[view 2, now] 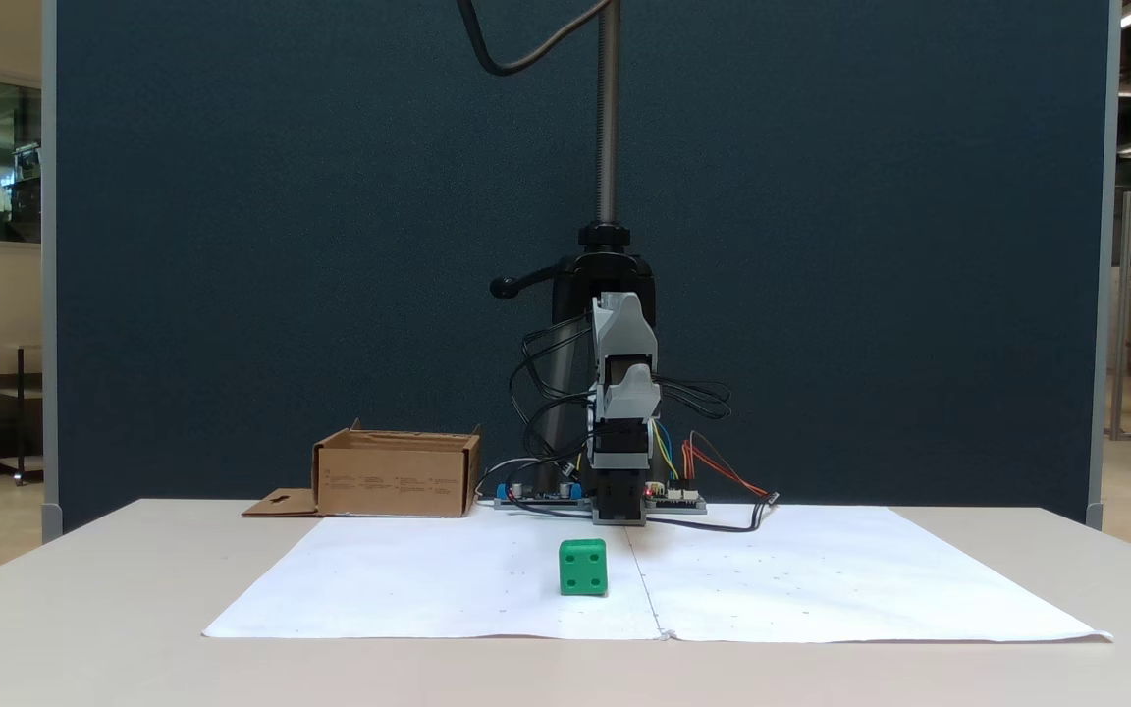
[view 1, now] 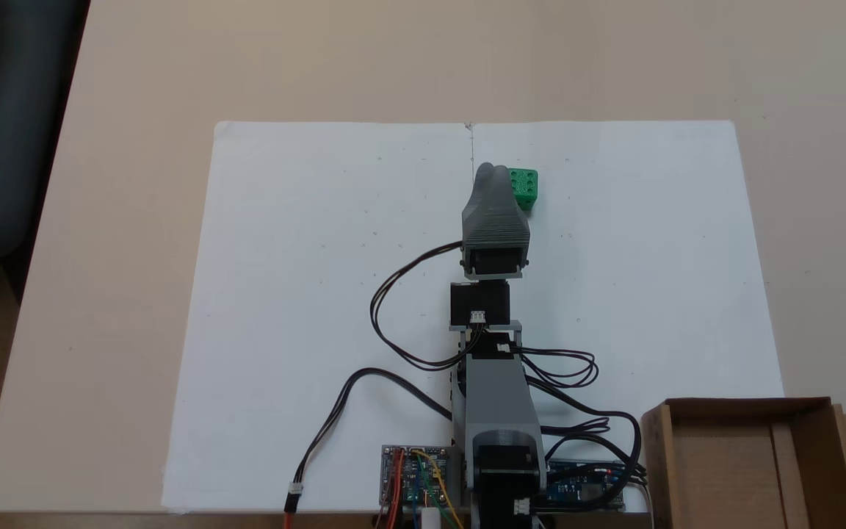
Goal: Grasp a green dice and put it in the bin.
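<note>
Green dice (view 1: 525, 188): sits on the white paper, on the far half of the sheet in the fixed view from above; in the fixed view from the front (view 2: 583, 568) it rests flat on the paper just left of the sheet's centre crease, four pips on the face toward the camera.

End effector (view 1: 490, 176): in the fixed view from above its grey tip lies just left of the dice, its shell overlapping the cube's left edge. In the front view the grey end effector (view 2: 624, 388) hangs well above the paper, in front of the arm's base, with the dice lower and slightly to its left. It holds nothing.

End effector state: cannot tell whether the jaws are apart or together; only a single rounded tip shows from above, and the front view shows the grey housing end-on.

Bin (view 1: 753, 459): brown cardboard box at the lower right corner in the view from above, beside the arm's base, flap with slotted hole on its right. In the front view (view 2: 397, 478) it stands at the back left, well apart from the dice.

Paper (view 1: 305, 294): two white sheets joined along a centre line, covering the middle of the bench (view 1: 100, 220).

Arm base (view 1: 500, 470): at the near edge of the paper in the view from above, circuit boards and wires on either side.
</note>
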### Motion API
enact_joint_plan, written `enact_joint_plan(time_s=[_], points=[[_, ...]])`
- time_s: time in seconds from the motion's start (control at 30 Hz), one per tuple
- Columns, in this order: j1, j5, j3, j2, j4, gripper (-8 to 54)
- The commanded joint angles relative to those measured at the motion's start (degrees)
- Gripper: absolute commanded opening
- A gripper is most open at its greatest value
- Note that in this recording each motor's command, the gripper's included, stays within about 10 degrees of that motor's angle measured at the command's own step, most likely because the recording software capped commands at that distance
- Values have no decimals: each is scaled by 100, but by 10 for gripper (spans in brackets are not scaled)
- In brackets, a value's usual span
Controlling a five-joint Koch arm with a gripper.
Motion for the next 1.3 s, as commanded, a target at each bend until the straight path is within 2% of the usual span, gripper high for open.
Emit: enact_joint_plan(time_s=[0.0,1.27], points=[[237,-633,360,606,352,452],[114,-624,360,615,448,429]])
